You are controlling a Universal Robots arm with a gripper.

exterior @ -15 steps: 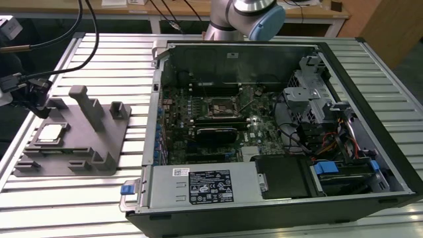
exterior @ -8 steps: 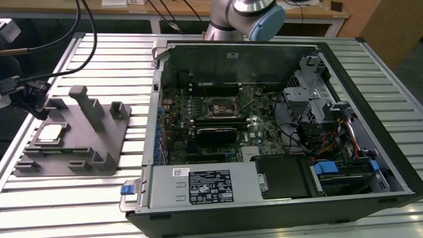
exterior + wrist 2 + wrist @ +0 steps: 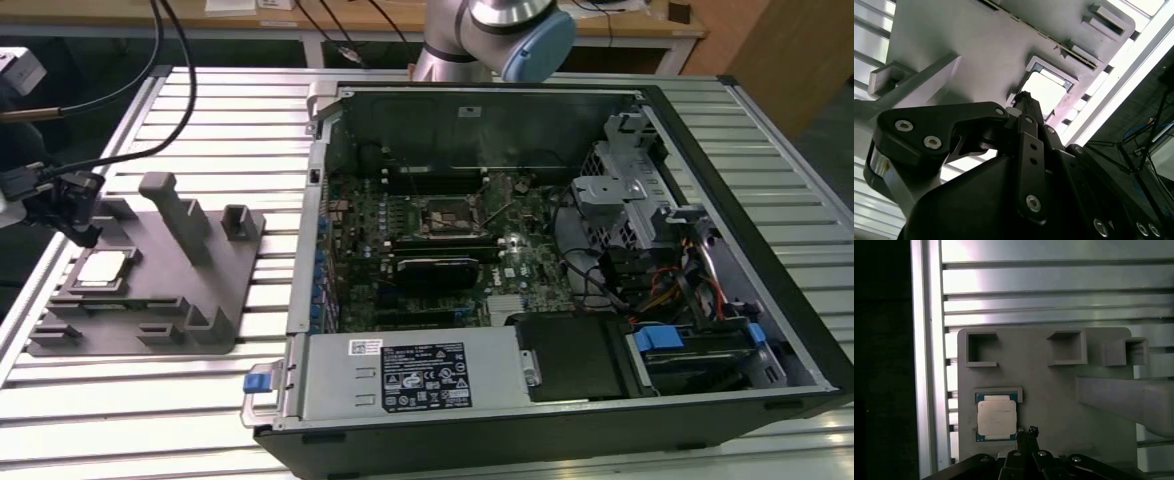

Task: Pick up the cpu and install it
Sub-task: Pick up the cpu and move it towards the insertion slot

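The black gripper (image 3: 1026, 432), tips together and empty, hovers just beside the flat, silvery square cpu (image 3: 996, 417). A grey plastic fixture block (image 3: 1054, 405) cradles the chip.

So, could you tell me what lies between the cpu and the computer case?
In the exterior view, beyond the cpu stand the grey fixture's one tall upright post and low square holders, then bare slatted table up to the computer case.

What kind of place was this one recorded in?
Probably a robotics lab or test workshop: a slatted aluminium table carries an open desktop computer case, a grey fixture block holds the cpu, and wooden workbenches with cables stand behind.
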